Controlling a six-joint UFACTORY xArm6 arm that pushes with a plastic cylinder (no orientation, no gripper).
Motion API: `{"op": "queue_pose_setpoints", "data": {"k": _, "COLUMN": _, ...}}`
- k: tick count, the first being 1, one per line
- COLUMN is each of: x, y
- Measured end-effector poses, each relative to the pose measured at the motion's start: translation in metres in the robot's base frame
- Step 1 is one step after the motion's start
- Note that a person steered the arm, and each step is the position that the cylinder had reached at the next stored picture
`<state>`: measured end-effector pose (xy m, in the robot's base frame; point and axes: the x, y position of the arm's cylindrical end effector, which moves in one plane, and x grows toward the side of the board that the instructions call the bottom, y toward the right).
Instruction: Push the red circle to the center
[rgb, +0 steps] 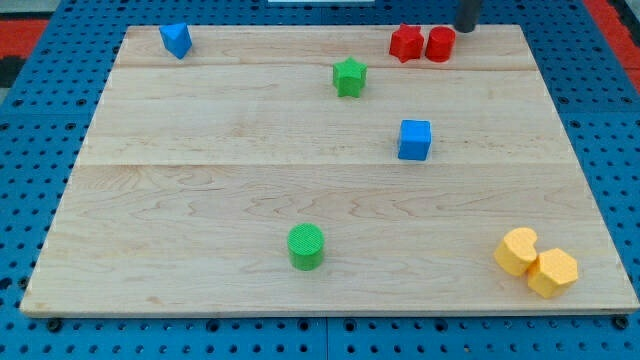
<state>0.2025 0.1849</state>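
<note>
A pale wooden desk (200, 200) lies on a blue pegboard base (30, 120), its planks running from the view's left to the view's right. The red circle (439, 44), a short cylinder, stands near the desk's top edge, right of middle, close to a red star-like block (405, 43) on its left. My tip (467, 29), the lower end of a dark rod that enters from the view's top, sits just to the upper right of the red circle, close to it; whether it touches cannot be told. The arm carries no fingers, so there is no grip to report. A green star (349, 77) sits lower left of the red pair, and a blue cube (415, 139) stands below it toward the desk's middle. A blue block of angular shape (176, 39) rests at the top left corner. A green cylinder (306, 246) stands near the bottom edge. A yellow heart (517, 250) and a yellow hexagon (553, 272) touch each other at the bottom right corner. No writing or label can be read anywhere.
</note>
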Motion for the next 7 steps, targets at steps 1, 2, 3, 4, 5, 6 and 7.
{"op": "queue_pose_setpoints", "data": {"k": 1, "x": 0.035, "y": -0.017}}
{"op": "queue_pose_setpoints", "data": {"k": 2, "x": 0.097, "y": -0.017}}
{"op": "queue_pose_setpoints", "data": {"k": 3, "x": 0.137, "y": -0.032}}
{"op": "queue_pose_setpoints", "data": {"k": 4, "x": 0.138, "y": 0.01}}
{"op": "queue_pose_setpoints", "data": {"k": 5, "x": 0.106, "y": 0.042}}
{"op": "queue_pose_setpoints", "data": {"k": 6, "x": 0.092, "y": 0.001}}
{"op": "queue_pose_setpoints", "data": {"k": 7, "x": 0.09, "y": -0.057}}
